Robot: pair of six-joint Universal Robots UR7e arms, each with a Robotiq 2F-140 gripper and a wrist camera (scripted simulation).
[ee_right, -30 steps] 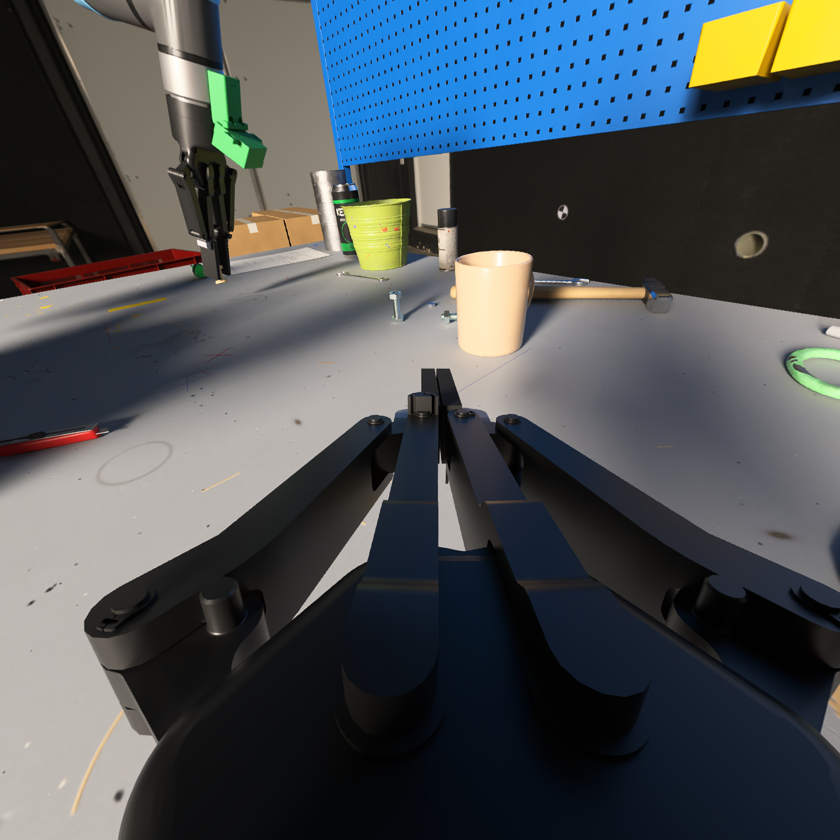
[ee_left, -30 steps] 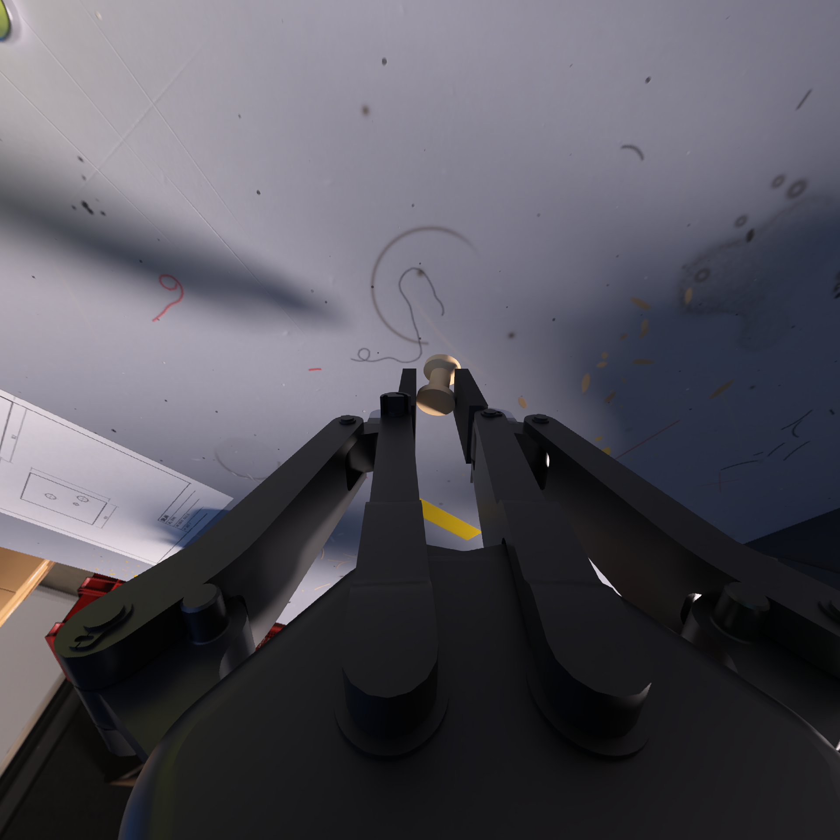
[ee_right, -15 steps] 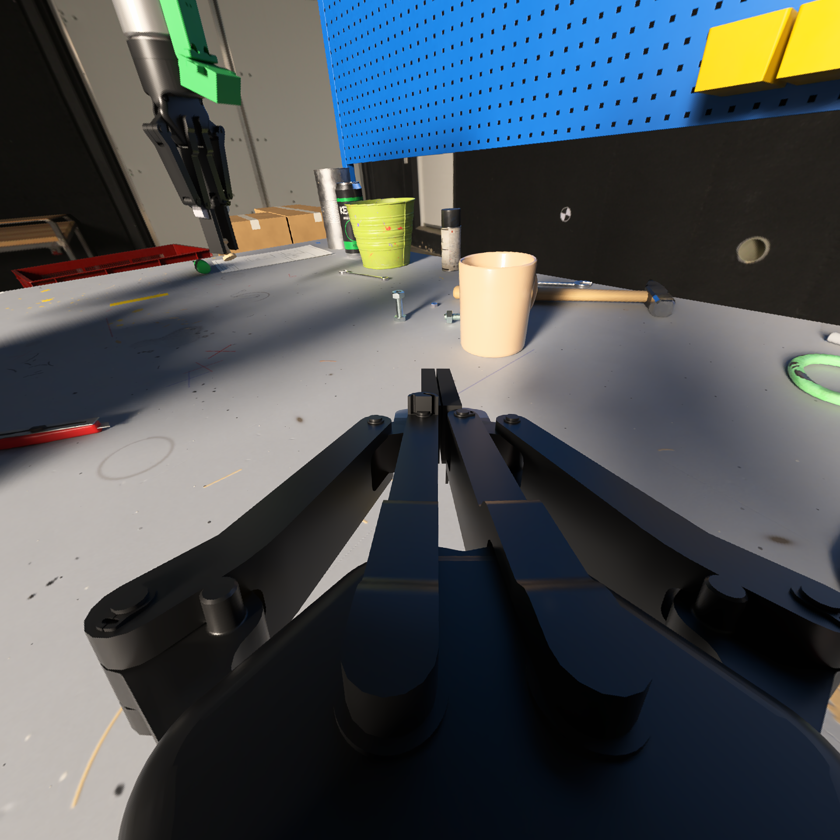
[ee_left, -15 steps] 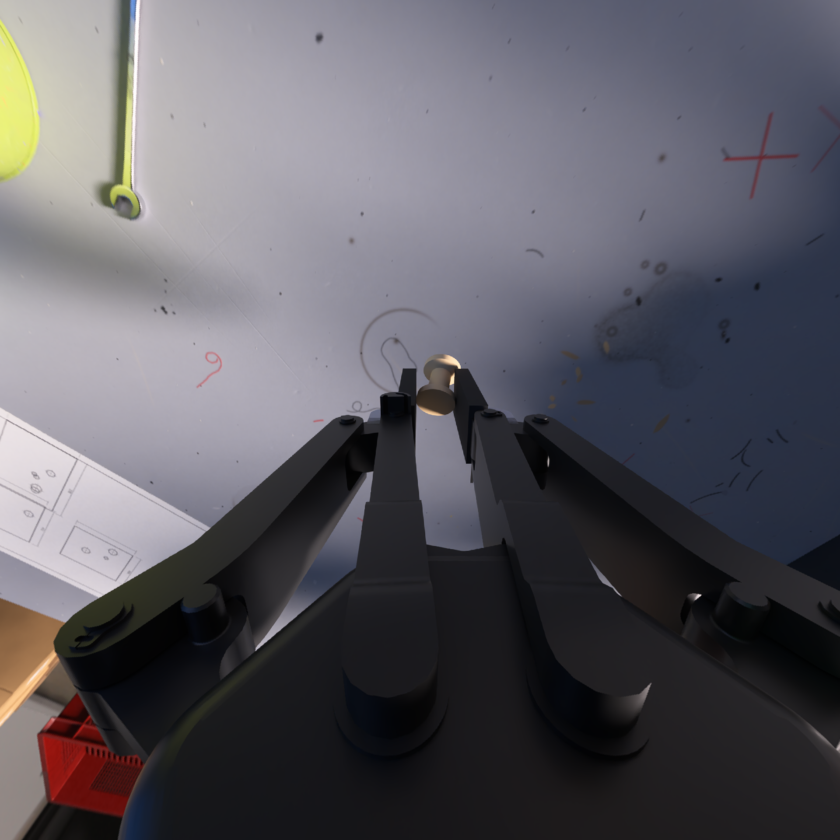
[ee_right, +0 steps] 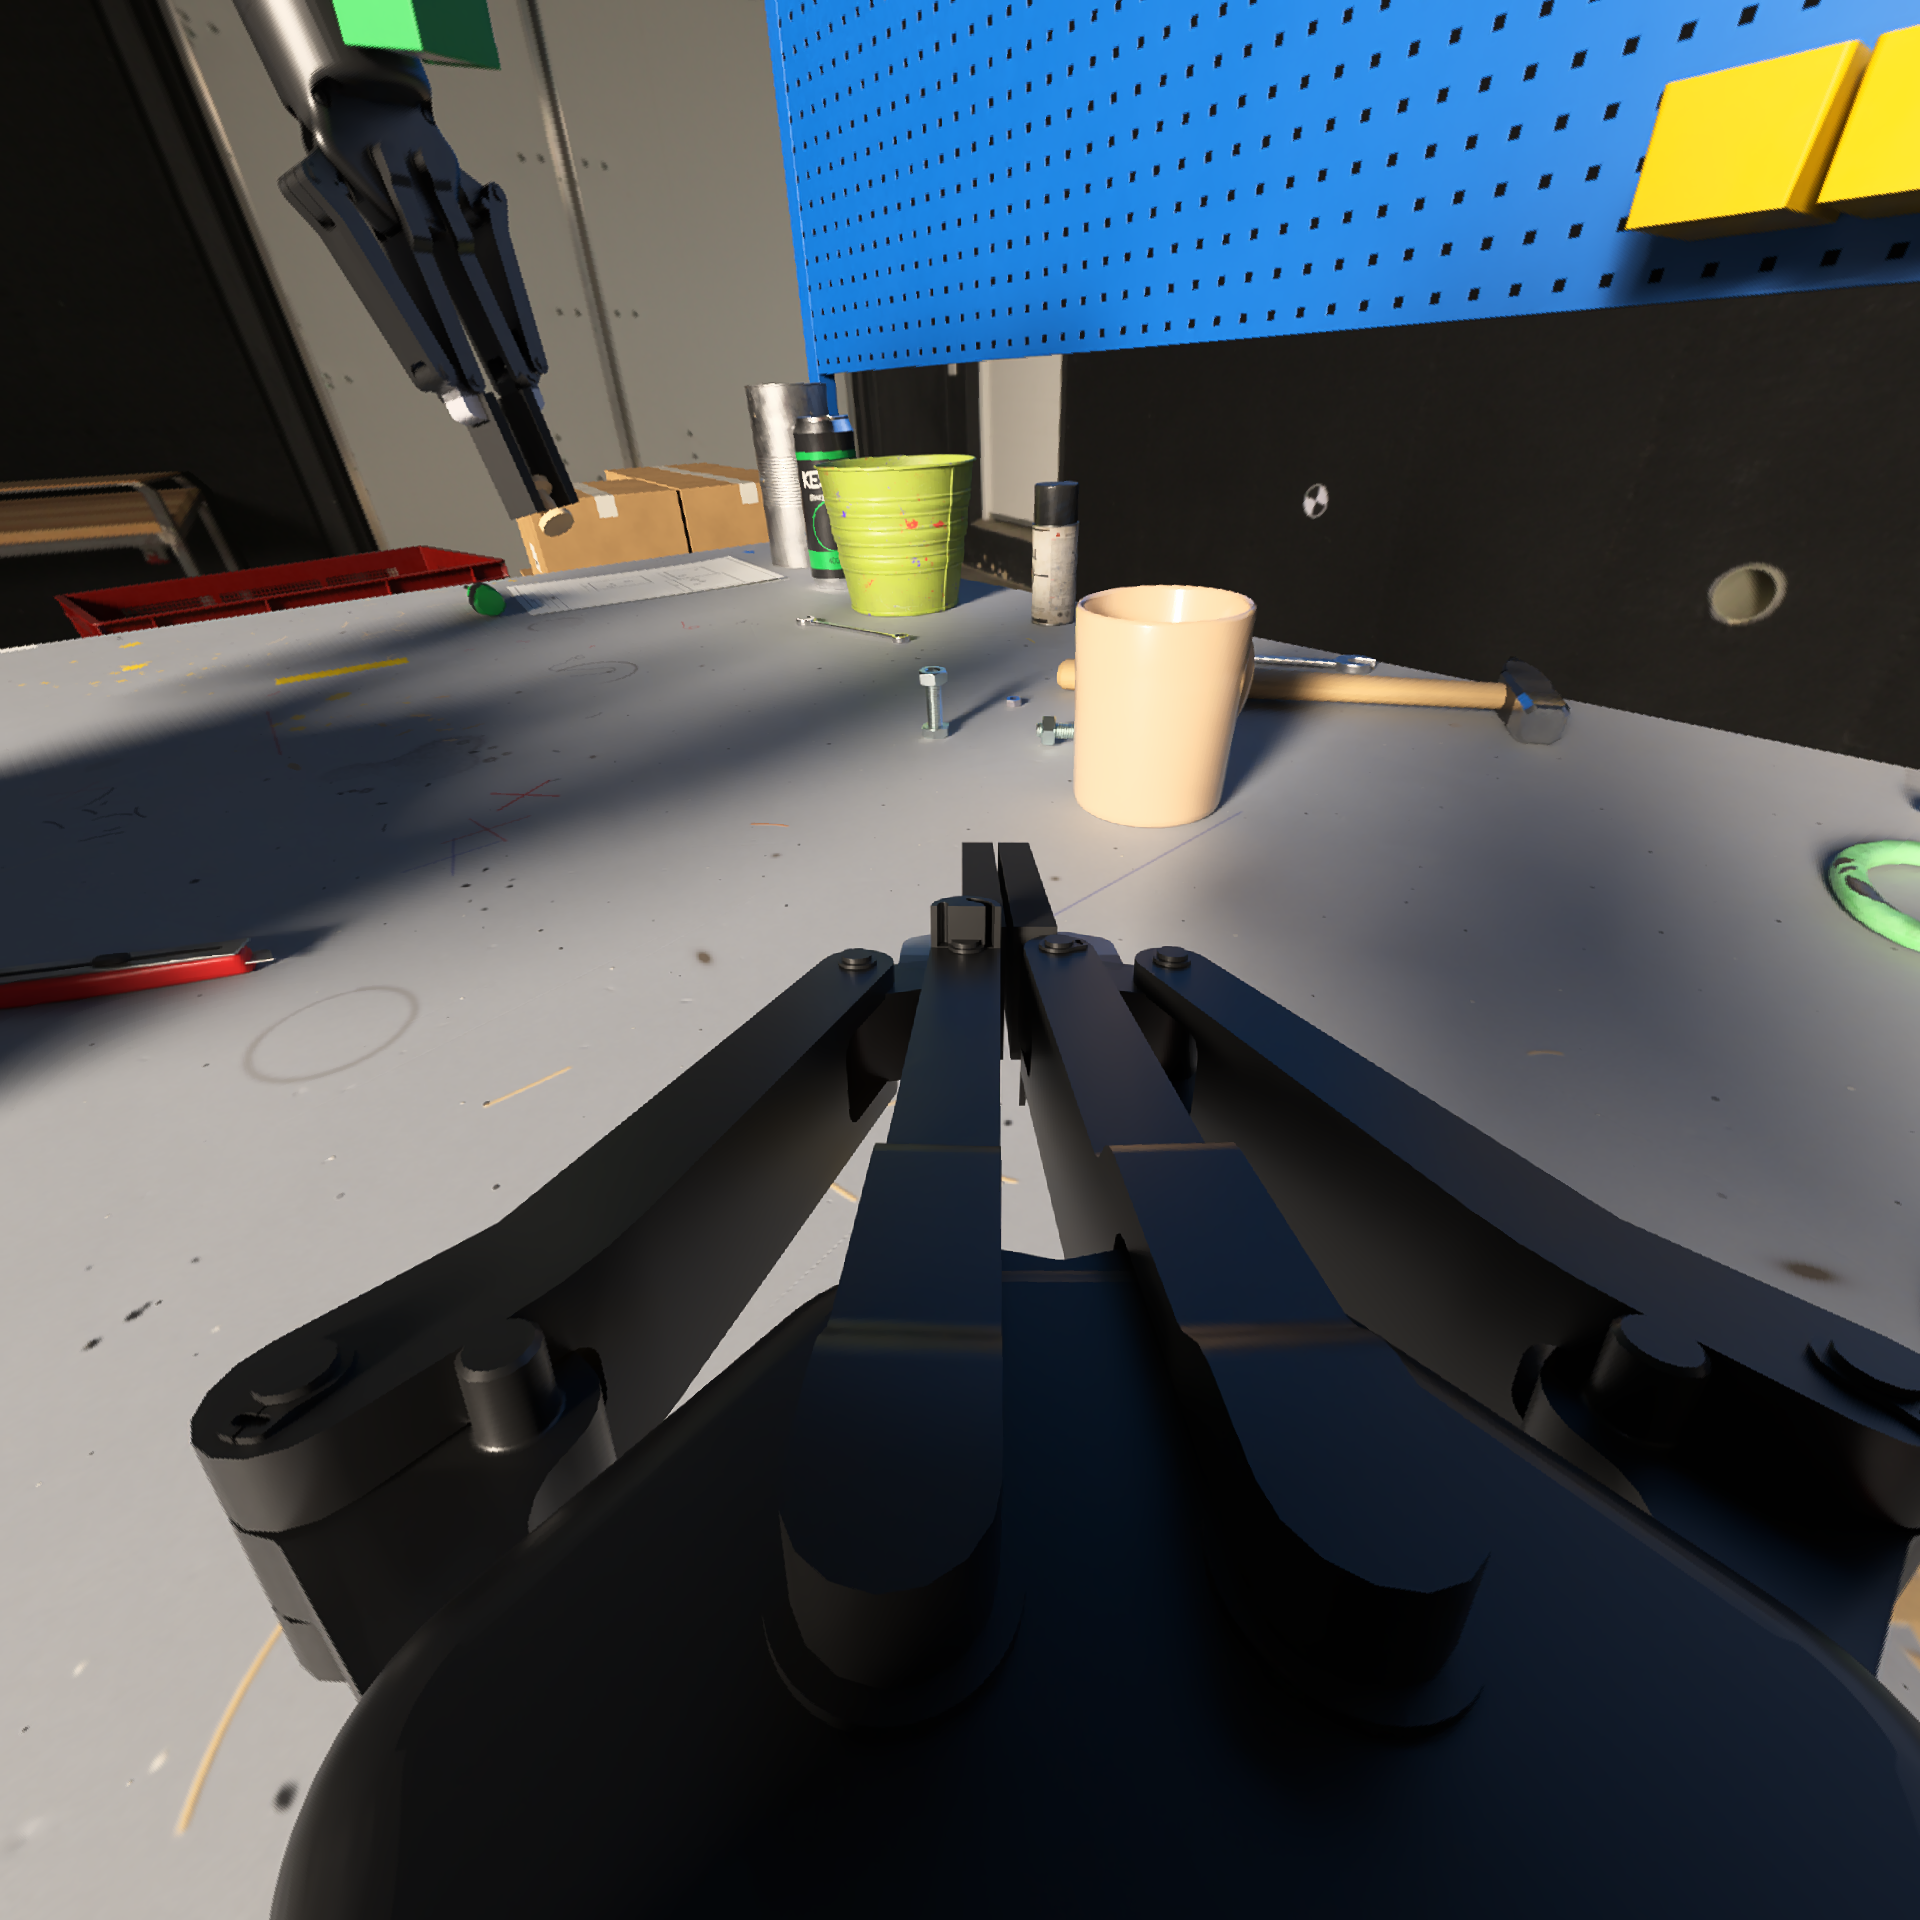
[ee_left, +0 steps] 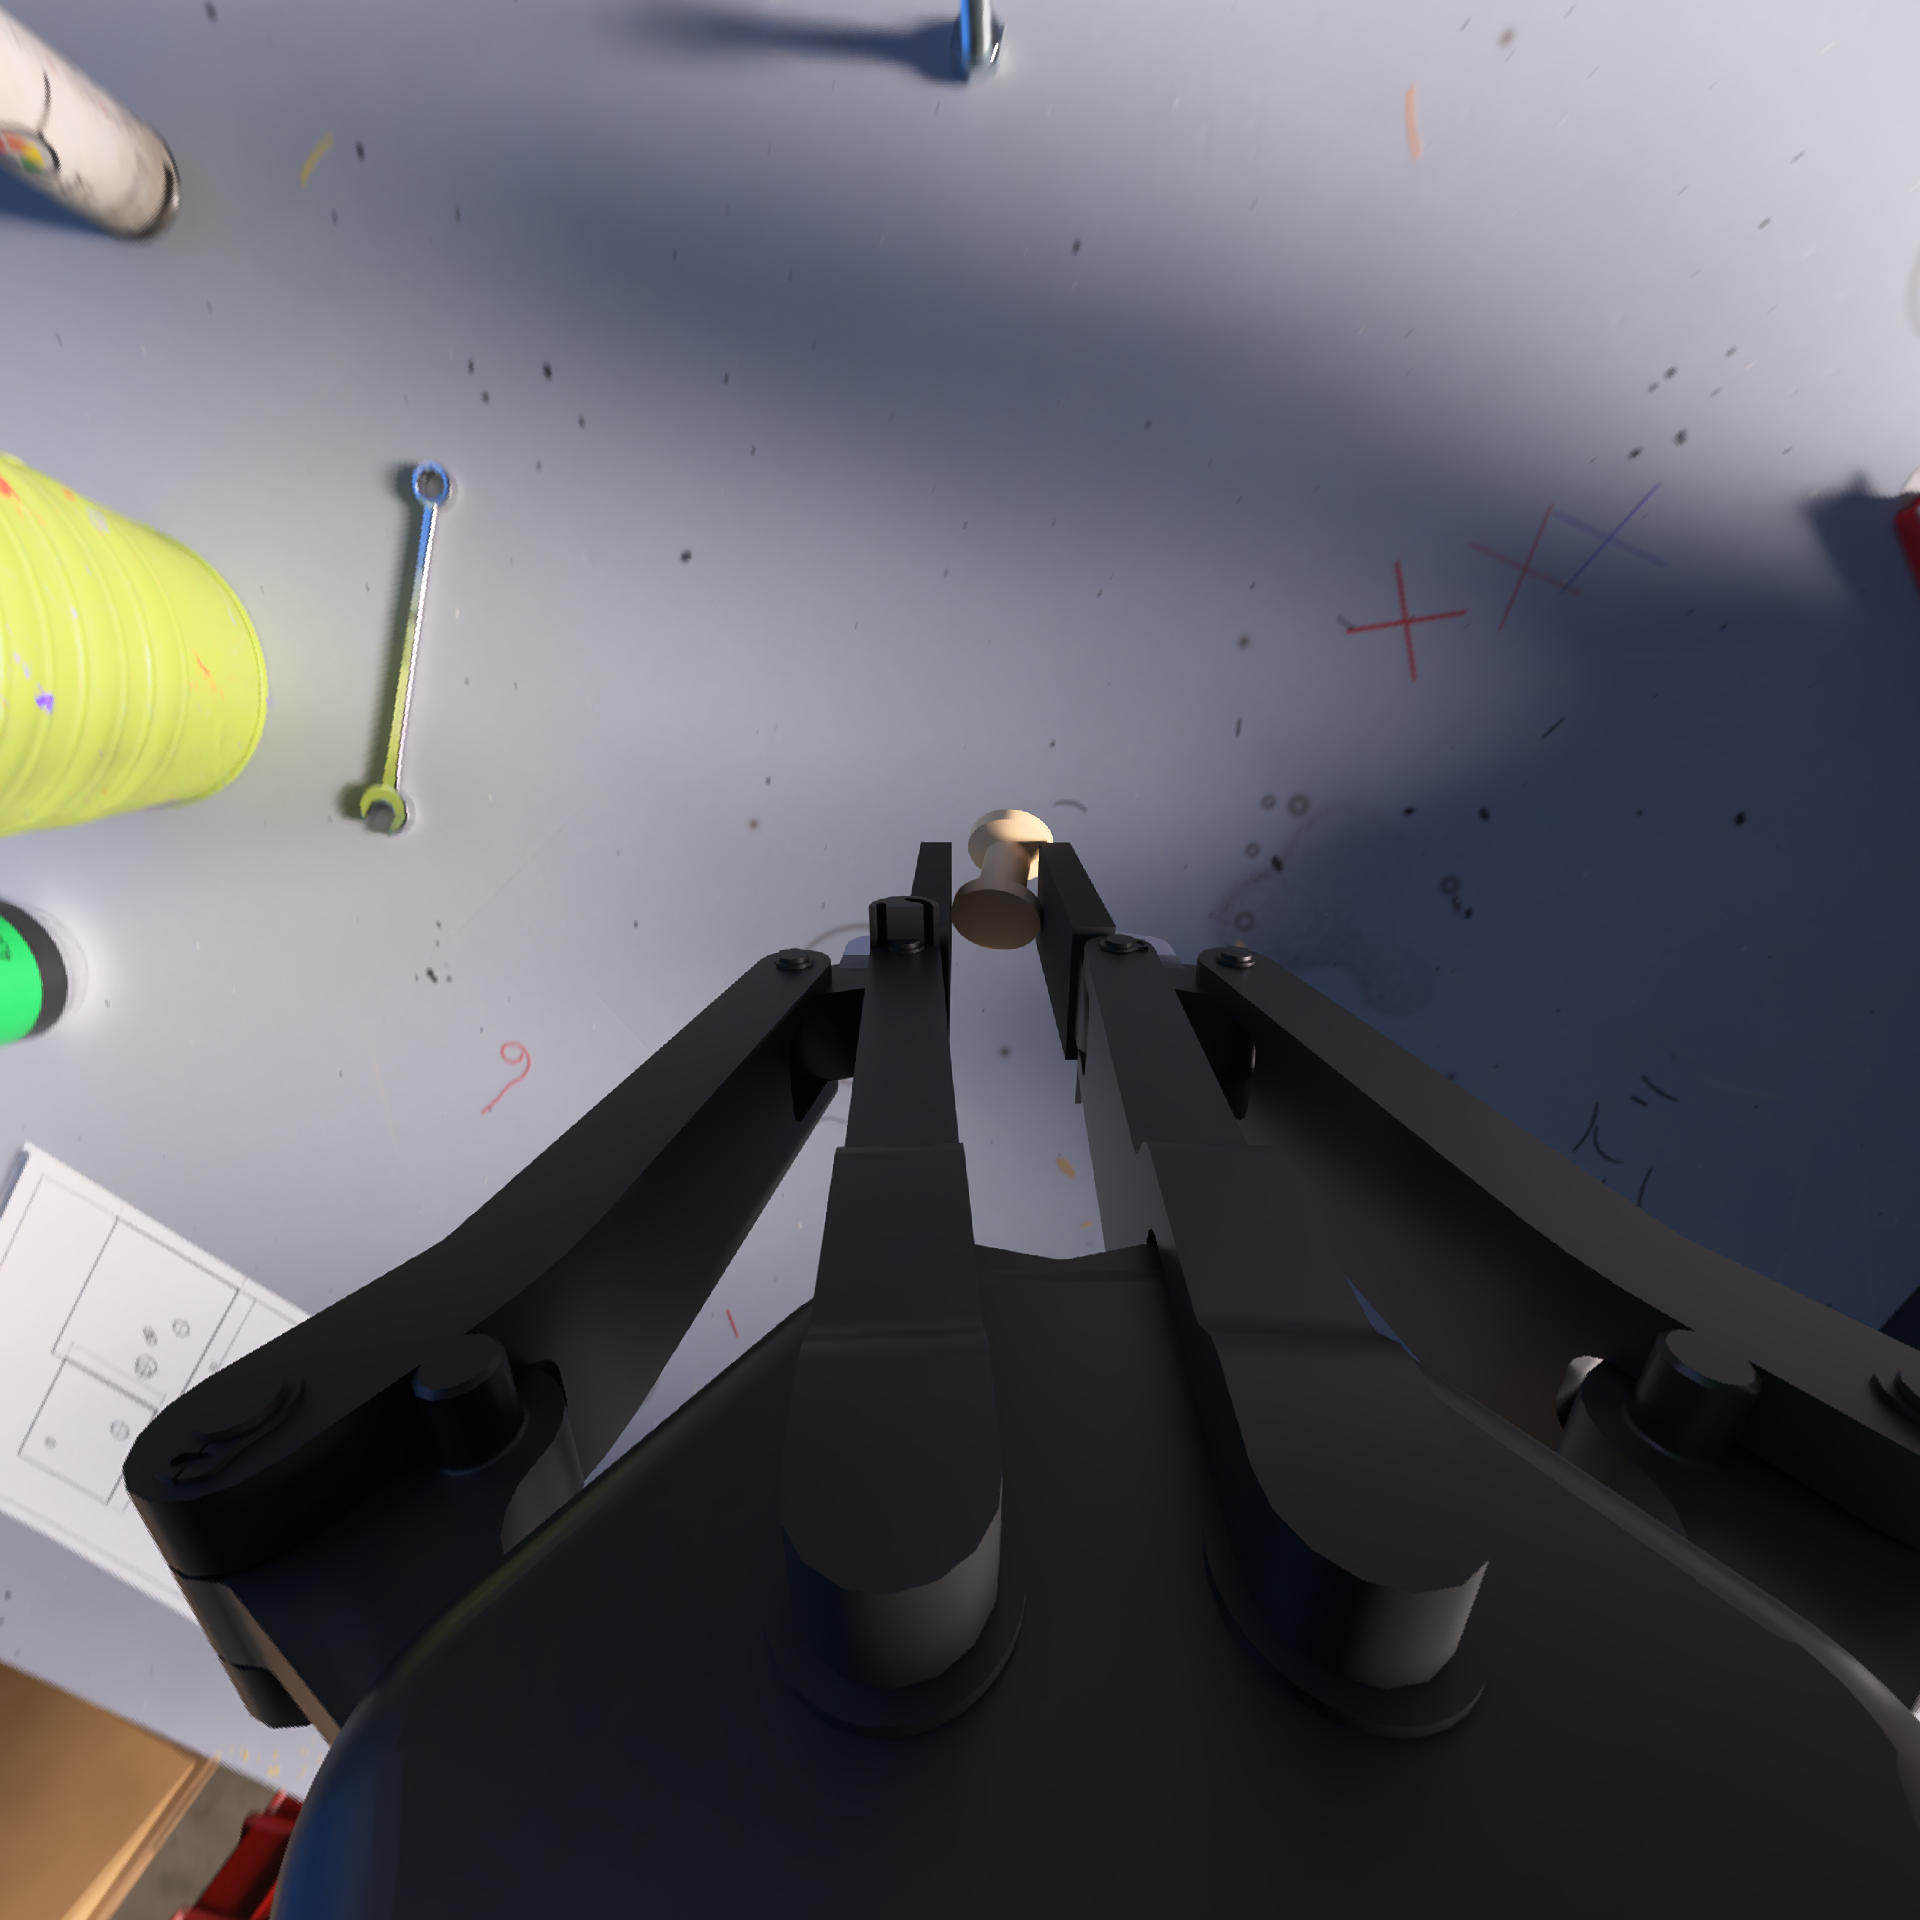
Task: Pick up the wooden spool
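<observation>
Wooden spool (ee_left: 1000, 881) gripped between the left hand's (ee_left: 995, 883) fingertips

It is held clear above the tabletop (ee_left: 935, 520); the right hand (ee_right: 995, 883) is clenched on nothing, low over the tabletop

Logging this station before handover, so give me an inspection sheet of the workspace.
Surface: grey bench, speckled, pen-marked, partly shadowed.
Job's things: wooden spool clamped in left gripper, lifted above the bench.
Clutter: green bucket, beige cup, hammer, wrench, upright bolt, red cutter, spray cans, paper sheet.
Grippers: right gripper shut, empty, low over the bench.
Cables: nothing seen.
Surroundings: blue pegboard, yellow bins, cardboard boxes, red crate.
</observation>
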